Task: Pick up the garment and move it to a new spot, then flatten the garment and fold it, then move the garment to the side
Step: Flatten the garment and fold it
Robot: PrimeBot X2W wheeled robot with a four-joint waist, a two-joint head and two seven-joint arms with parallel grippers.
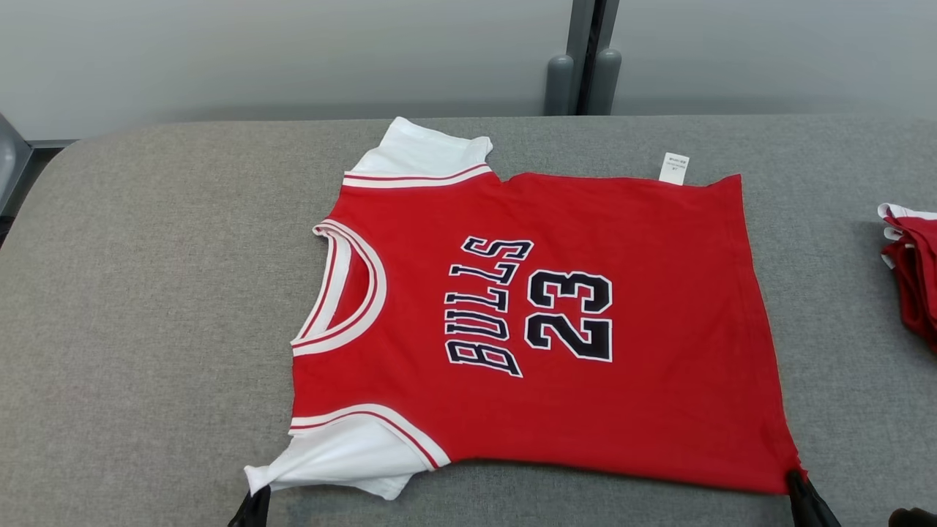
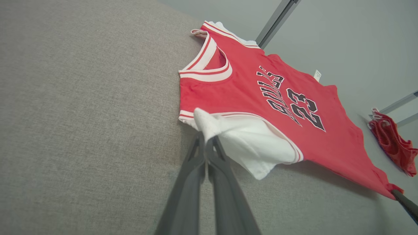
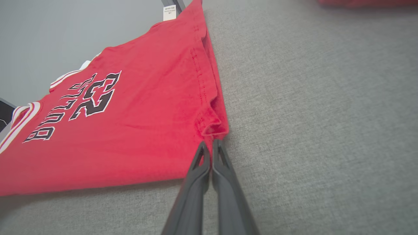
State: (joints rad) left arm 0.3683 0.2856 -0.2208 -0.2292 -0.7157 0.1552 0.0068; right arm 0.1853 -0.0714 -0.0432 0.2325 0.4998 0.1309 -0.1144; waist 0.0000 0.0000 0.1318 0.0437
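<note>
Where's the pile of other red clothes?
In the head view, the red pile lies at the far right of the grey surface, apart from the spread jersey.

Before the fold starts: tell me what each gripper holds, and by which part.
Both hold the jersey: the left gripper pinches the tip of the near sleeve, the right gripper the near hem corner.

You have a jersey (image 1: 585,424) of soft, matt red cloth with plain white cloth sleeves, flat printed lettering (image 1: 531,307) and a small papery white tag (image 1: 674,167). Under it your tabletop (image 1: 146,329) wears a coarse grey woven fabric, matt and a little rough. The left end effector (image 2: 206,141) and right end effector (image 3: 209,145) look like dark matt plastic, and the pile (image 1: 915,271) is red cloth too.
</note>
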